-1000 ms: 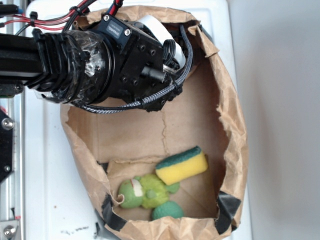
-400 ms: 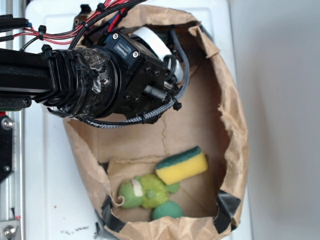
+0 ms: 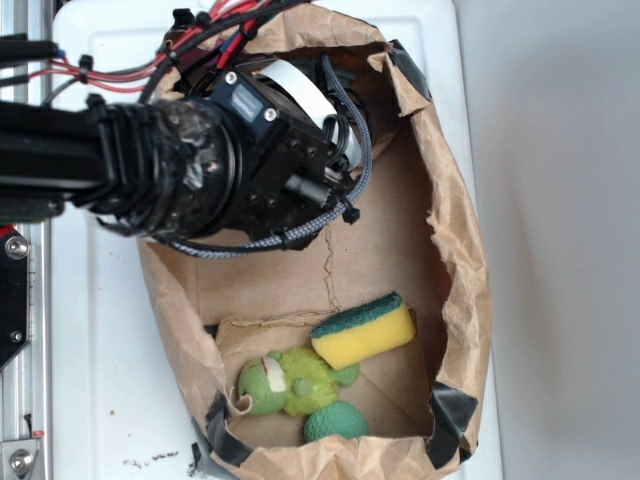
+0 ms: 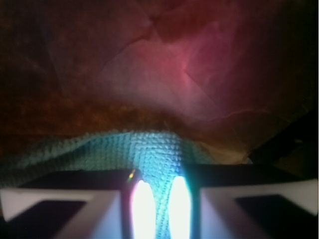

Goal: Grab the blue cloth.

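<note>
In the upper left of the exterior view: the arm's wrist block covers the top end of the paper bag, so the hand itself and most of the cloth are hidden from that camera.
Hand: in the wrist view the hand shows two bright pads drawn close together, with only a thin gap between them.
Hold: a narrow ridge of the cloth runs up through that gap, so the hand looks closed on a pinch of cloth; how firm the hold is cannot be told through the glare.
Cloth: it lies across the lower middle of the wrist view, spreading to the left of the pads, against the brown paper that fills the upper half.
Cloth to hand: touching, with the fold between the pads and the rest of the rag just beyond and to the left.
Risk, slip: the pinch looks thin, so the soft weave could slide out if the hand rises fast.
Risk, bag: paper may be caught with the fold, and then the bag would lift or tear.
Risk, snag: the wrist sits close under the bag's rim, which could drag on cables.
Others: the sponge and green toy lie at the bottom of the exterior view, well apart from the hand.
</note>
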